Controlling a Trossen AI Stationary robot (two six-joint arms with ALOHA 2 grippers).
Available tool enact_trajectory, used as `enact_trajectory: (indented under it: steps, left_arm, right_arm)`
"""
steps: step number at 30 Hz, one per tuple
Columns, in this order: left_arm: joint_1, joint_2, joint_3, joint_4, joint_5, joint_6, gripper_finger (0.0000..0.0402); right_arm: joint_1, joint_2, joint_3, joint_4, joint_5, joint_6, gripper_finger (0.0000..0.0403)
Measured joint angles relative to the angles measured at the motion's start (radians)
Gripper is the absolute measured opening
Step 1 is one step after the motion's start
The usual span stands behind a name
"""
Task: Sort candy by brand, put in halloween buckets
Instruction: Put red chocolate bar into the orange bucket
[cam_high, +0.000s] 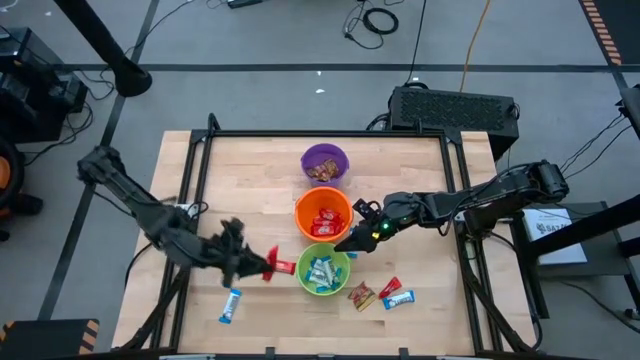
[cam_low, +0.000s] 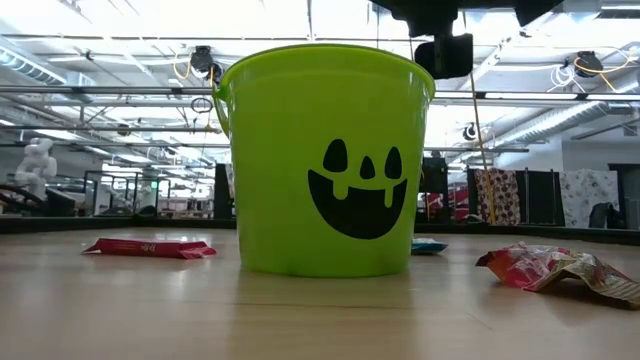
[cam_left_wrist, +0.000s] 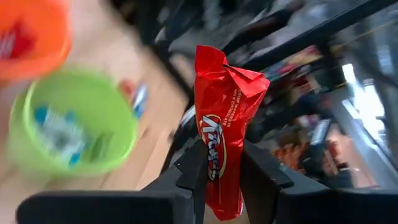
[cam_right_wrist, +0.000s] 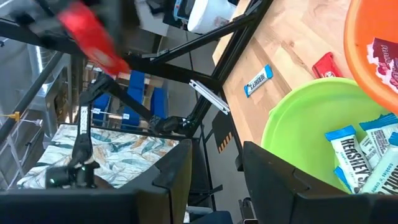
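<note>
Three halloween buckets stand in a row down the table's middle: purple (cam_high: 324, 162) farthest, orange (cam_high: 323, 214) in the middle, light green (cam_high: 323, 270) nearest. Each holds candy. My left gripper (cam_high: 262, 266) hovers just left of the green bucket, shut on a red candy bar (cam_left_wrist: 221, 118). Another red bar (cam_high: 286, 267) lies flat on the table between that gripper and the green bucket. My right gripper (cam_high: 352, 240) hangs open and empty over the far right rim of the green bucket (cam_right_wrist: 311, 118). My left gripper pinches the red bar between its two fingers, across the wrapper's lower middle (cam_left_wrist: 214, 165). The fingers come about level from the table's left. The bar is lifted clear of the table, and its longer crimped end sticks out past the fingertips.
Loose candy lies on the table near the front: a blue-and-white bar (cam_high: 231, 305) at the left, and a brown bar (cam_high: 361, 296), a red bar (cam_high: 389, 288) and a blue-and-white bar (cam_high: 398, 298) right of the green bucket. A black frame (cam_high: 200, 170) borders the table.
</note>
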Motion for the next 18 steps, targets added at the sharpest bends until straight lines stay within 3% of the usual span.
enact_trajectory:
  steps: [6,13,18]
  left_arm:
    - [0.053,-0.102,0.000,0.205,-0.001,0.276,0.0083]
    - [0.082,-0.122,0.000,0.592,0.337,0.660,0.0084]
    - [0.117,-0.131,0.001,0.618,0.321,0.706,0.0084]
  right_arm:
    - [-0.001,0.000,0.000,0.000,0.000,-0.005,0.0135]
    - [-0.001,0.000,0.000,0.021,0.000,-0.015,0.0135]
    - [-0.008,0.000,0.000,0.036,0.000,-0.024,0.0135]
